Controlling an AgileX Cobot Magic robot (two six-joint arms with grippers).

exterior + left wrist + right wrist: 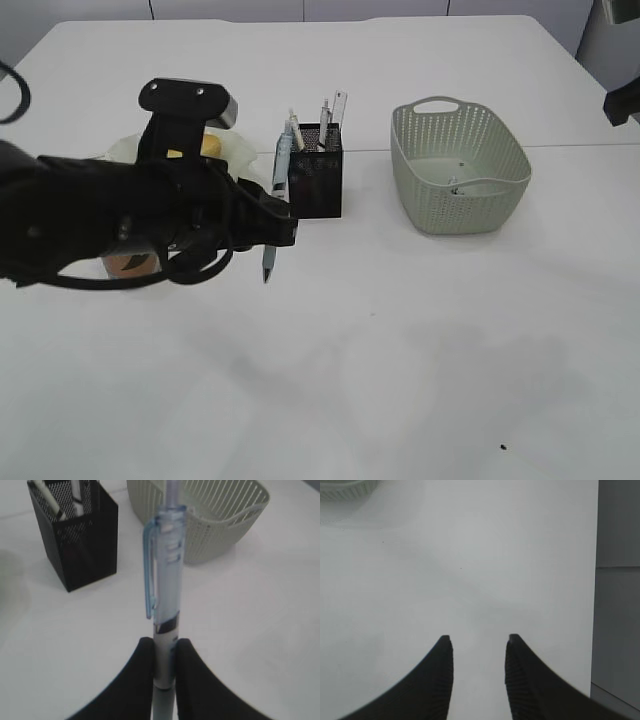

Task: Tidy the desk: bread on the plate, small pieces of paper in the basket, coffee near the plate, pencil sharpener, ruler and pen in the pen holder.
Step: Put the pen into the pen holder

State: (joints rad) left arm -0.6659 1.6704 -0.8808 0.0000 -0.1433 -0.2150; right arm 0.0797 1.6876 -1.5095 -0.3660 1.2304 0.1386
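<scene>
One pale blue click pen was clamped in the left gripper, the jaws drawn narrow onto the lower barrel just under the dark band, with the clip and push-button end rising beyond them; in the exterior view the pen hung roughly upright, tip down and clear of the white table, just beside the near left corner of the black mesh pen holder, which already held several writing tools and what looked like a ruler. Judged from its look, the pen would be light and stiff, its smooth plastic barrel apt to slip or swivel between the pads; a hold near the middle would steady it better than one low down, and the thin clip was no place to pinch. The right gripper hovered over bare table with its jaws parted at a middling width and nothing between them. Off to the right stood the pale green basket, well apart from the holder; behind the left arm the plate showed only partly, something yellow on it.
</scene>
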